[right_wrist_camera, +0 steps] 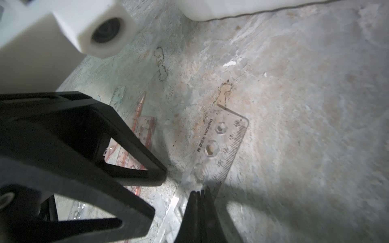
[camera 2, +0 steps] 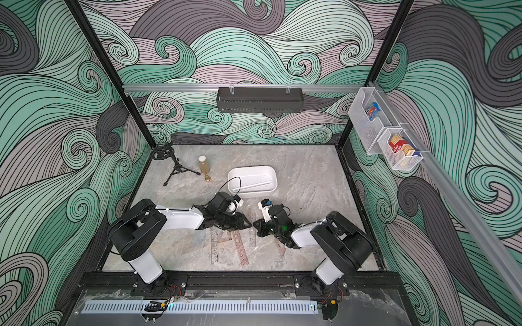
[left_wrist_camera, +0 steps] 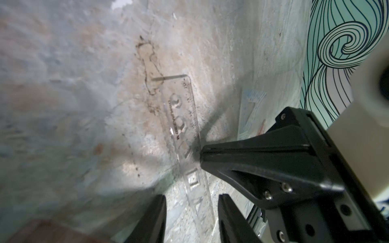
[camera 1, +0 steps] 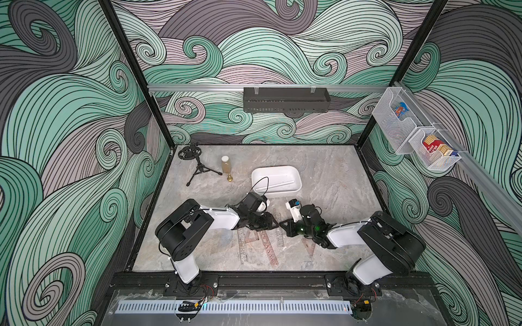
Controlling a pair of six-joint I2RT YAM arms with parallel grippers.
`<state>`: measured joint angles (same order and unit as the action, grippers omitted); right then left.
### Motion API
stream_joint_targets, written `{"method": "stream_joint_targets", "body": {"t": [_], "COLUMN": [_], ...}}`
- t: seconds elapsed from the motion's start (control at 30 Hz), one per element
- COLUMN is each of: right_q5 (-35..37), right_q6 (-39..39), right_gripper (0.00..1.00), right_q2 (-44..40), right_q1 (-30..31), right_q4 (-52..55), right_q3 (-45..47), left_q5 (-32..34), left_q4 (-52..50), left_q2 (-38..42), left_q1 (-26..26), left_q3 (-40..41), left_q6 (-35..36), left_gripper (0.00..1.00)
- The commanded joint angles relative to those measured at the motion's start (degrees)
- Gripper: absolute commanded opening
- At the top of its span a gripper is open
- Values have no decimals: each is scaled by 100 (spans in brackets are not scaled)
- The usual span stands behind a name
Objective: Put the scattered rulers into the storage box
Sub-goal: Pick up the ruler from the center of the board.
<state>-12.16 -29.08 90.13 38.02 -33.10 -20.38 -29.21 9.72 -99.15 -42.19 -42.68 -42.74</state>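
Observation:
A clear ruler [left_wrist_camera: 185, 117] lies flat on the stone table between my two grippers. In the left wrist view my left gripper [left_wrist_camera: 191, 210] is open and straddles it, with a gap on each side. My right gripper [right_wrist_camera: 200, 192] is shut, its tip touching the clear ruler [right_wrist_camera: 223, 147] at its scale edge. In both top views the left gripper [camera 1: 271, 223] and right gripper [camera 1: 283, 224] meet tip to tip. Pinkish rulers [camera 1: 269, 249] and a set square [camera 1: 309, 248] lie nearer the front. The white storage box [camera 1: 296, 180] stands just behind, with a clear strip [camera 1: 275, 186] inside.
A small black tripod [camera 1: 197, 166], a bottle [camera 1: 225, 165] and a small brass piece [camera 1: 230, 178] stand at the back left. A long black tray [camera 1: 285, 100] hangs on the back wall. White wire baskets [camera 1: 409, 132] hang on the right wall.

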Motion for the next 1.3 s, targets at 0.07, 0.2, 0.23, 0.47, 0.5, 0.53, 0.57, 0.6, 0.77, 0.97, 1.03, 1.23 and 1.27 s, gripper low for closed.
{"method": "stream_joint_targets", "body": {"t": [0.07, 0.2, 0.23, 0.47, 0.5, 0.53, 0.57, 0.6, 0.77, 0.97, 1.03, 1.23, 1.27], "right_q5": [-46, -89, -106, -238, -250, -287, -324, -377, -527, -751, -884, -1120, -1183], "right_q6": [54, 49, 37, -37, -68, -87, -124, -158, -295, -497, -525, -393, -350], "right_gripper": [0, 0, 0, 0, 0, 0, 0, 0, 0, 0, 0, 0, 0], "right_q2": [183, 222, 244, 492, 529, 556, 576, 613, 706, 623, 514, -96, -243], "right_q1": [-89, -123, -137, -154, -159, -172, -185, -197, -275, -379, -450, -675, -745], "right_q4": [217, 174, 157, 9, -18, -60, -105, -162, -287, -443, -455, -150, -54], "right_q3": [178, 234, 247, 327, 346, 373, 385, 415, 493, 680, 709, 638, 611], "left_q5": [36, 48, 64, 47, 45, 46, 55, 64, 65, 148, 174, 229, 246], "left_q4": [-14, -36, -31, 91, 108, 124, 127, 136, 161, 88, 57, -135, -199], "left_q2": [-273, -389, -427, -629, -634, -640, -656, -669, -770, -808, -834, -797, -752], "left_q1": [-67, -70, -70, -95, -96, -96, -104, -105, -122, -132, -133, -131, -131], "left_q3": [-102, -169, -184, -197, -193, -197, -199, -197, -259, -302, -320, -420, -454], "left_q6": [-15, 3, 3, -57, -67, -68, -63, -76, -77, -48, -33, 76, 139], "left_gripper": [44, 42, 42, 38, 38, 38, 37, 37, 32, 23, 17, 0, 0]}}
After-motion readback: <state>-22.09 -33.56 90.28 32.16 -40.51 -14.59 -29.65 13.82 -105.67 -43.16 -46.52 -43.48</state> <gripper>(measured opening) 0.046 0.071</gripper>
